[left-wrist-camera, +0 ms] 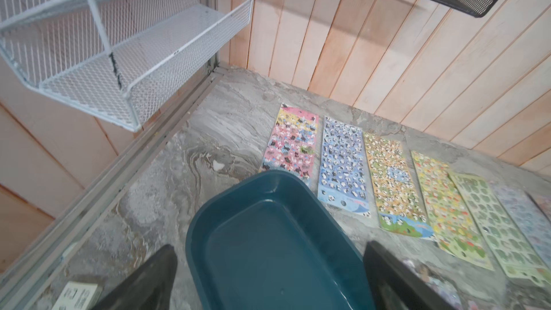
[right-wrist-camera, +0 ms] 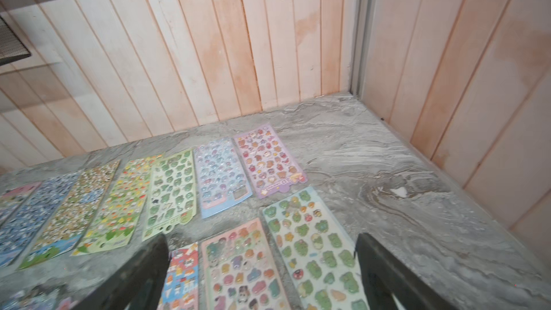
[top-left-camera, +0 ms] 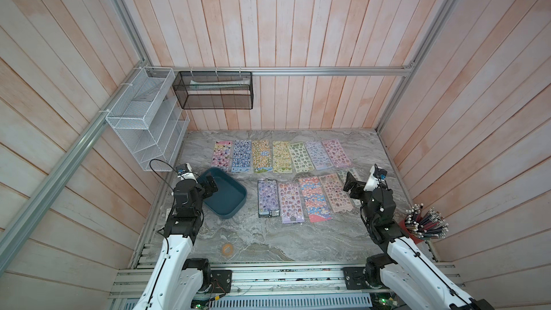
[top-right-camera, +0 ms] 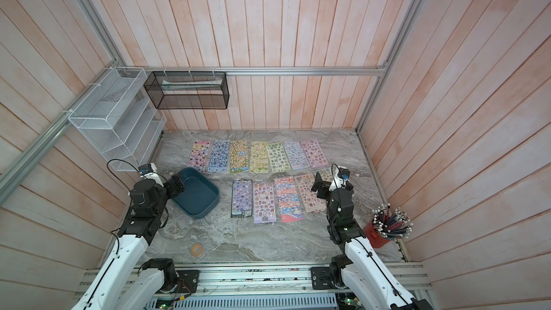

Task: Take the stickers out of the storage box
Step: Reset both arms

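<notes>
Both top views show the stickers (top-left-camera: 281,156) lying flat on the grey marbled surface (top-left-camera: 253,240) in two rows near the middle of the frame. Seven sheets lie side by side in the back row under the far wall, and five more in a nearer row to its lower right, the last partly hidden by the right arm. Left of the nearer row sits the storage box (top-left-camera: 228,198), a dark teal tray turned at a slant. Its far corner is just beside the pink sheet that ends the back row; whether they touch I cannot tell. Its floor reads as bare teal in the top views and in the left wrist view, apart from the part that the left tool (left-wrist-camera: 268,246) covers from above. That tool hangs over the box's left side with its jaws wide apart and nothing between them. The right tool (right-wrist-camera: 261,237) hangs over the green sheet at the right end of the nearer row, jaws likewise spread and empty. By my reading the unloading step is done or nearly so, with no sheet in either tool. The next move calls for a check that no sheet lies in the hidden part of the box. After that, both arms need a clean lift up and back toward the lower edge of the frame, the right one rising straight so that it does not catch the glossy sheet beneath it.
</notes>
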